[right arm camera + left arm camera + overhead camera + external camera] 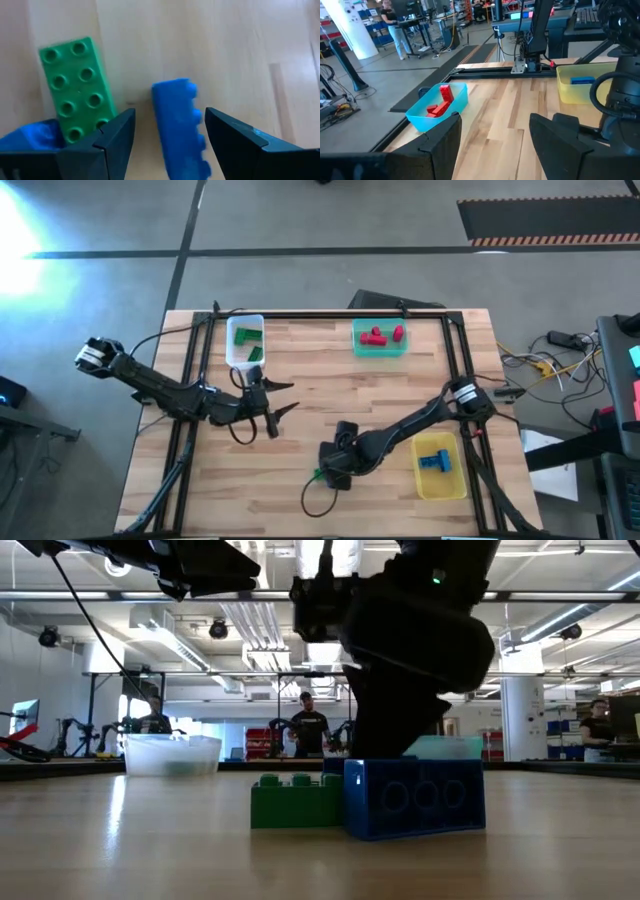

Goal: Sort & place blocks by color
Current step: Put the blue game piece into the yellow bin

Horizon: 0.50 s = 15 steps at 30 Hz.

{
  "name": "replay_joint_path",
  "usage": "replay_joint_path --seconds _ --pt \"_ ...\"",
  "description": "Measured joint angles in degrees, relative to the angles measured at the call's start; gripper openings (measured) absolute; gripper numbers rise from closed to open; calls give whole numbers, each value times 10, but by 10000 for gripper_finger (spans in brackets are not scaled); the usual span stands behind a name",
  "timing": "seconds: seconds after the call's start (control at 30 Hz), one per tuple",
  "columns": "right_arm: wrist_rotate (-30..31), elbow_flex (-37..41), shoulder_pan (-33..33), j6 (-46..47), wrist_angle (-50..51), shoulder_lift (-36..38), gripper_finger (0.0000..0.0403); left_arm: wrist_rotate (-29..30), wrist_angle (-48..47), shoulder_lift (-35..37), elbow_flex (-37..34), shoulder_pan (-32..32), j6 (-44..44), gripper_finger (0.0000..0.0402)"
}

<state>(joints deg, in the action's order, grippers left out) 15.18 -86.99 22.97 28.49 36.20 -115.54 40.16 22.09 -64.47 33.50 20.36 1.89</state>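
Three blocks lie on the counter (300,380): right tool (167,130), released, straddles a blue block (179,125) beside a green block (77,85). Left tool (280,397) hangs released near the clear bin (244,340).

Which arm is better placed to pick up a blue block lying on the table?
The right. Its gripper is open with a blue block between its fingers; the left gripper hovers open farther away.
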Motion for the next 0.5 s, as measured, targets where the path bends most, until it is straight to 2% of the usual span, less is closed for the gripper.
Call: replay_joint_path --seconds 0.23,0.5 --pt "32 3 -6 -4 11 9 230 0 1 0 2 0 5 217" --pt "35 4 -18 -22 15 10 218 0 2 0 1 0 5 217"
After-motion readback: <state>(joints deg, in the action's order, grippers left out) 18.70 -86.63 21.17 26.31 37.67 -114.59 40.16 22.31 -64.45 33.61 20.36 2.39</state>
